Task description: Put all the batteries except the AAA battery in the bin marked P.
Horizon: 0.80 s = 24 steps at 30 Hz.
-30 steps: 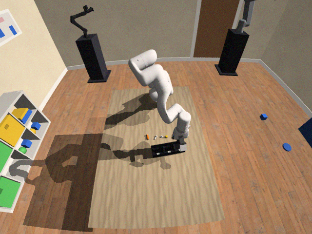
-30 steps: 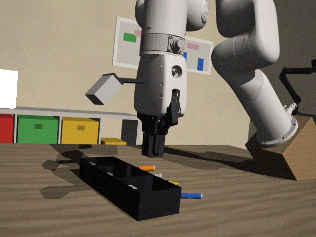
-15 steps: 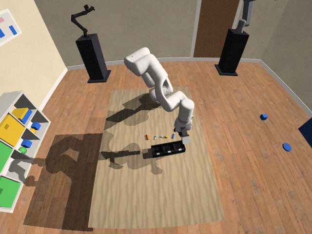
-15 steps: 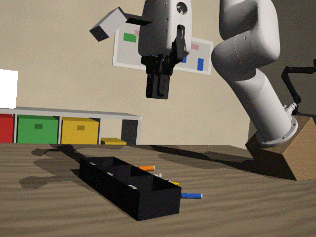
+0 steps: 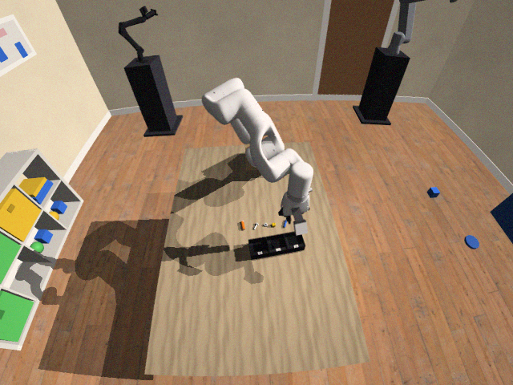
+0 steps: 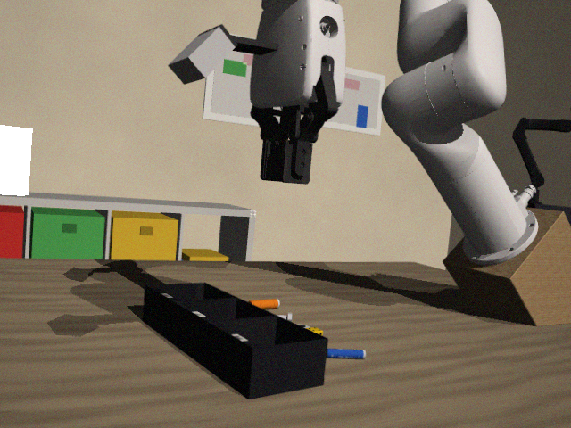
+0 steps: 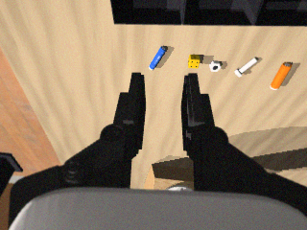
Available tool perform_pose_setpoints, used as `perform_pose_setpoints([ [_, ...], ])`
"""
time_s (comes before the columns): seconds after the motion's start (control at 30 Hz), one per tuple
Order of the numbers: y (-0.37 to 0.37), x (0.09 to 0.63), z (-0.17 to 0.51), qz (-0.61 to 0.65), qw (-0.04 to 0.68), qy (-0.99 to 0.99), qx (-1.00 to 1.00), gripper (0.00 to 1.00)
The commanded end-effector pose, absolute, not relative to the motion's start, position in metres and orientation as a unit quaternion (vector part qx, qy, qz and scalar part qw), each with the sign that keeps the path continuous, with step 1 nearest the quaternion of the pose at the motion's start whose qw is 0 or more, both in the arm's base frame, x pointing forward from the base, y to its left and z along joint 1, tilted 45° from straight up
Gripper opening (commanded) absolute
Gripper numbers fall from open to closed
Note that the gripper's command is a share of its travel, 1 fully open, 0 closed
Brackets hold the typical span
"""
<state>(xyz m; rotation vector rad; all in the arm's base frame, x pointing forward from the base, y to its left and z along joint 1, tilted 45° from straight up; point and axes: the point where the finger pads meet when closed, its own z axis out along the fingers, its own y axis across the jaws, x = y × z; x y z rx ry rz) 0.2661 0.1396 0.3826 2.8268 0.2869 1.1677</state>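
The end effector (image 7: 163, 81) hangs high above the counter (image 6: 415, 368), fingers partly open and holding nothing. Two battery-like cylinders lie in the row behind the black bin row (image 6: 239, 342): the blue battery (image 7: 157, 57) nearest, the orange battery (image 7: 280, 76) at the far end. Which is the AAA cannot be told. Centre over the chosen cylinder, straddle its narrow width, and descend straight. No bin label is legible, so confirm bin P before releasing.
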Motion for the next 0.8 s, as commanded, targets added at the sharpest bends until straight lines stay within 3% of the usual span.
perform_pose_setpoints([
  [0.0, 0.117, 0.268, 0.371, 0.384, 0.035, 0.100, 0.917, 0.28],
  [0.77, -0.030, 0.280, 0.275, 0.383, 0.036, 0.099, 0.918, 0.28],
])
